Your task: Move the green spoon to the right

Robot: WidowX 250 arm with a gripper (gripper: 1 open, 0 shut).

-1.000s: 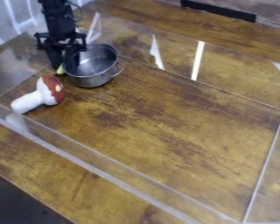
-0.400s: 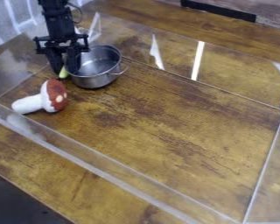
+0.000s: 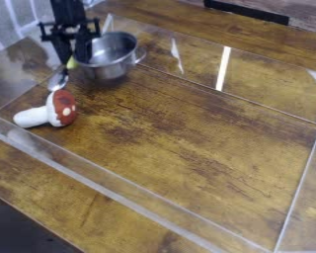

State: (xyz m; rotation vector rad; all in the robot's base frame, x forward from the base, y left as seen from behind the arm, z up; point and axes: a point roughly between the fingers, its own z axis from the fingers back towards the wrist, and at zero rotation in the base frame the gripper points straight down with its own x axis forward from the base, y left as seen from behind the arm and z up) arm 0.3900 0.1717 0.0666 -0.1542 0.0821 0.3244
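hand: the black hand (image 3: 71, 44) is at the top left, pointing down, fingers clamped on the upper end of the green spoon (image 3: 63, 69)
green spoon: hanging from the hand, pale yellow-green handle up top, silver bowl end down low, tilted a bit to the lower left; looks clear of the worktop, though it's hard to be sure from this angle
pot: round steel pot (image 3: 103, 56) just to the right of the hand, lifted off the worktop, partly behind the hand
mushroom: red-and-white mushroom toy (image 3: 47, 110) lying on its side below the spoon, red cap nearest the spoon's tip, white stem pointing to the left; near the spoon, can't tell if there's a gap
walls: clear plastic walls (image 3: 147, 208) box in the work area, lots of glare on the far ones
worktop: dark, worn wood worktop (image 3: 200, 138), bare across the middle and right side
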